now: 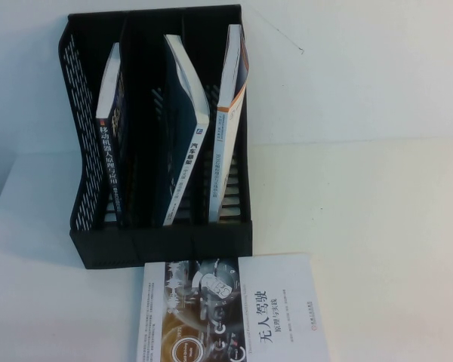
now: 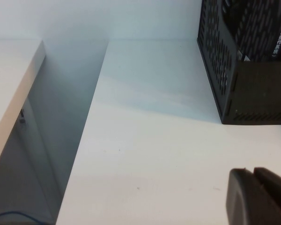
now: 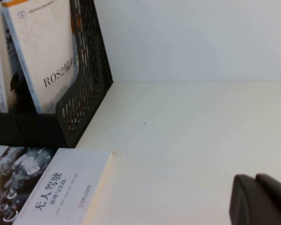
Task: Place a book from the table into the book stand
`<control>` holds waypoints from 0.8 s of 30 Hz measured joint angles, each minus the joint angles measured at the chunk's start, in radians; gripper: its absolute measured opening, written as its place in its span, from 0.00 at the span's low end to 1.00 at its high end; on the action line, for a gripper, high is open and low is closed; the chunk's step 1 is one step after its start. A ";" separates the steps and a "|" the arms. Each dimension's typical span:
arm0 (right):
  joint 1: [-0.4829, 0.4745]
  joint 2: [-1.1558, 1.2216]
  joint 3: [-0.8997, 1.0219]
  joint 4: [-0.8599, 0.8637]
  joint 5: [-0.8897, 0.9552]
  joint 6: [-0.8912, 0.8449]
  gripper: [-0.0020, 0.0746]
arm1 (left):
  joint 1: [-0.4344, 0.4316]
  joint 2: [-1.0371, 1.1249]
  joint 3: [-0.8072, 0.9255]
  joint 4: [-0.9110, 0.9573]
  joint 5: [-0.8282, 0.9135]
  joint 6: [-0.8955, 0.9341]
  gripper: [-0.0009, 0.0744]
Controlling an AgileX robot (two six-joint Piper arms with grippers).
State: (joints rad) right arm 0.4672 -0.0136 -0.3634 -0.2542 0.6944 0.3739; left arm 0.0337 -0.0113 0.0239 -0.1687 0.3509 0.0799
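On the table [image 1: 392, 226], the book stand [image 1: 166, 241] holds the black book [image 1: 115, 143] in its left slot, while left gripper [image 2: 262, 197] and right gripper [image 3: 262, 199] hover, both pinched together.

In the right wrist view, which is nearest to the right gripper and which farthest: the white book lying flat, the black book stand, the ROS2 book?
Right gripper sits over the table; the left gripper is parked.
1. White book, flat before the stand.
2. Book stand, its near perforated side.
3. ROS2 book, upright in the stand.
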 joint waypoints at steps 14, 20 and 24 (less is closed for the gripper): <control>0.000 0.000 0.000 0.000 0.000 0.000 0.03 | 0.000 0.000 0.000 0.000 0.000 0.000 0.01; -0.105 0.000 0.000 0.003 0.000 0.000 0.03 | 0.000 0.000 0.000 0.000 0.000 0.000 0.01; -0.258 0.000 0.000 0.008 0.000 0.000 0.03 | 0.000 0.000 0.000 0.000 0.000 0.000 0.01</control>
State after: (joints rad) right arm 0.2090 -0.0136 -0.3634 -0.2459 0.6944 0.3739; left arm 0.0337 -0.0113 0.0239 -0.1687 0.3509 0.0799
